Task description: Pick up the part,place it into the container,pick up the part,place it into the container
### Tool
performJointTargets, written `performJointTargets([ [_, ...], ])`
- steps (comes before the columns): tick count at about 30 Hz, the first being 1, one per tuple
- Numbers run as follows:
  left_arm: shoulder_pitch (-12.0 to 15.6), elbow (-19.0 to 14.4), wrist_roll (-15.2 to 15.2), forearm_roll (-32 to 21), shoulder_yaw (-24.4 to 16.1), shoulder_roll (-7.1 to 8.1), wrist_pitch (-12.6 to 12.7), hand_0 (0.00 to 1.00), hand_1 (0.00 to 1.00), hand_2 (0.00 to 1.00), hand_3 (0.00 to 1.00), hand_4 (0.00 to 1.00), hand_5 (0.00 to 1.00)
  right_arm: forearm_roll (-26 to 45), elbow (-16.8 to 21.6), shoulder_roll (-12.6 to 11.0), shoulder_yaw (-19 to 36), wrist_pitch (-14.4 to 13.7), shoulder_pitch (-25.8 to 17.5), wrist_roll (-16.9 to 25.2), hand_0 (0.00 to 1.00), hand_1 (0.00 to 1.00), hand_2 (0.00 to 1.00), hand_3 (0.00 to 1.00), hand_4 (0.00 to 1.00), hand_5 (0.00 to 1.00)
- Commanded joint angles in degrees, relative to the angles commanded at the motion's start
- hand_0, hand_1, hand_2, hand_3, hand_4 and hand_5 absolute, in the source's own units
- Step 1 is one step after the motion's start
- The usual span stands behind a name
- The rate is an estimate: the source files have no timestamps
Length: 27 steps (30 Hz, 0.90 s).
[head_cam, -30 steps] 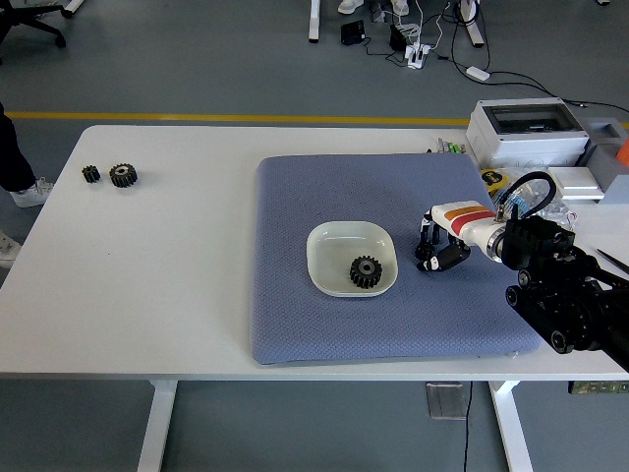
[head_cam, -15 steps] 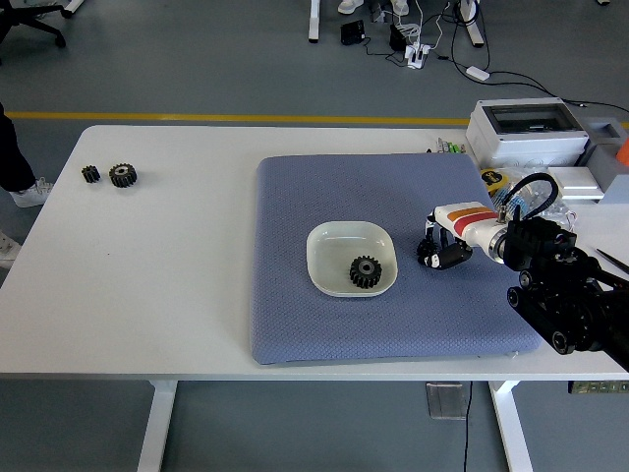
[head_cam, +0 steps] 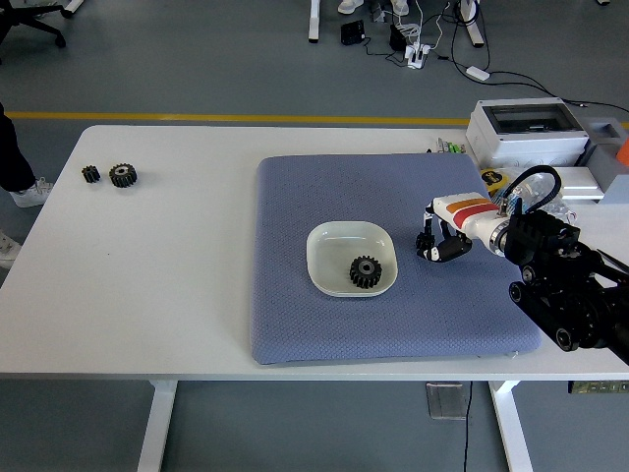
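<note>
A black gear (head_cam: 366, 272) lies in the white square bowl (head_cam: 334, 246) on the blue-grey mat (head_cam: 295, 305). Two more black gears, a small one (head_cam: 90, 174) and a larger one (head_cam: 123, 175), lie on the white table at the far left. My right hand (head_cam: 436, 242) hovers over the mat just right of the bowl, its black fingers curled loosely downward and holding a small black gear. My left arm is out of view.
A white box (head_cam: 526, 131) and assorted items stand at the table's back right. A person's dark leg and shoe (head_cam: 20, 187) show at the left edge.
My right hand has risen slightly. The gear in the bowl and the two gears at the left have not moved.
</note>
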Motion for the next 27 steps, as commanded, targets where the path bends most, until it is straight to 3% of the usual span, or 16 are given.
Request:
performJointTargets([
  [10,-0.03,0.00,-0.06,0.11,-0.08,0.10,0.01,0.717,0.679,0.684,0.570,0.610,0.570,-2.86,10.21,-1.60,1.30,0.11,0.63,-0.42,0.002,0.057,0.178,0.341,0.796,0.329],
  [18,0.00,0.00,-0.06,0.08,-0.06,0.04,0.01,0.717,0.679,0.685,0.569,0.610,0.570,-2.56,18.45,-2.28,-2.42,2.94,0.72,-1.53,0.002,0.052,0.179,0.336,0.797,0.331],
  [27,-0.04,0.00,-0.04,-0.12,0.20,-0.04,-0.03,0.717,0.678,0.685,0.570,0.609,0.570,-3.30,18.40,-0.24,-4.36,5.31,1.14,-3.45,0.002,0.051,0.182,0.338,0.794,0.338],
])
